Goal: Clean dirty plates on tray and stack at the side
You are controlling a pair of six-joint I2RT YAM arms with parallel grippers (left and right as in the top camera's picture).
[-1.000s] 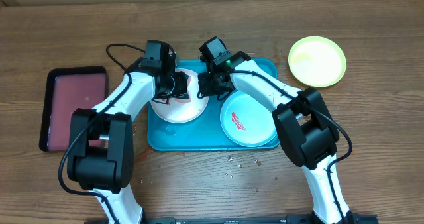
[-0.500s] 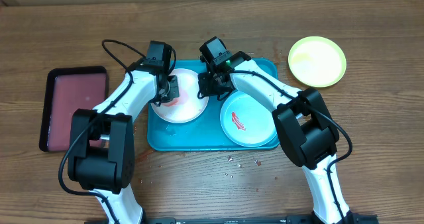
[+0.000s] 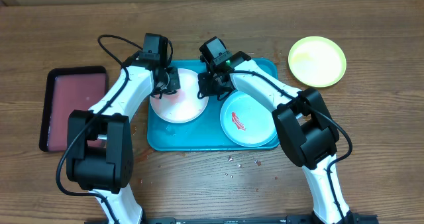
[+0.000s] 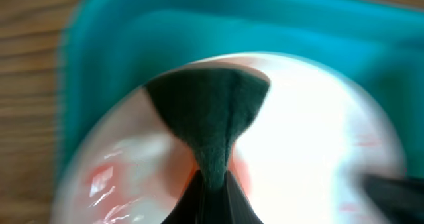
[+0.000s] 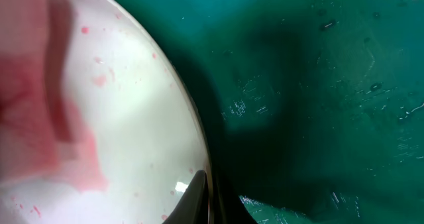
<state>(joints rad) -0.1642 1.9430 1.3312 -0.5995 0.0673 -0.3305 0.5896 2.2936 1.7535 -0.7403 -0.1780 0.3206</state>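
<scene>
The white plate [image 3: 182,105], smeared pink-red, lies at the left of the turquoise tray [image 3: 172,136]. My left gripper [image 3: 167,83] is shut on a dark green sponge [image 4: 209,118] that presses on the white plate [image 4: 318,151] near its far-left edge. My right gripper [image 3: 204,88] is shut on the white plate's right rim [image 5: 199,144], fingertips [image 5: 205,194] straddling it over the tray floor [image 5: 318,85]. A mint-blue plate [image 3: 255,111] with a red smear lies at the tray's right. The yellow-green plate [image 3: 317,61] sits on the table at far right.
A black-rimmed dark-red tray [image 3: 73,108] lies on the table left of the turquoise tray. Small crumbs [image 3: 242,163] are scattered on the wood in front of the tray. A black cable loops from the left arm at the back.
My left gripper has slid the sponge from the plate's middle toward its far-left edge. The right gripper has stayed on the rim.
</scene>
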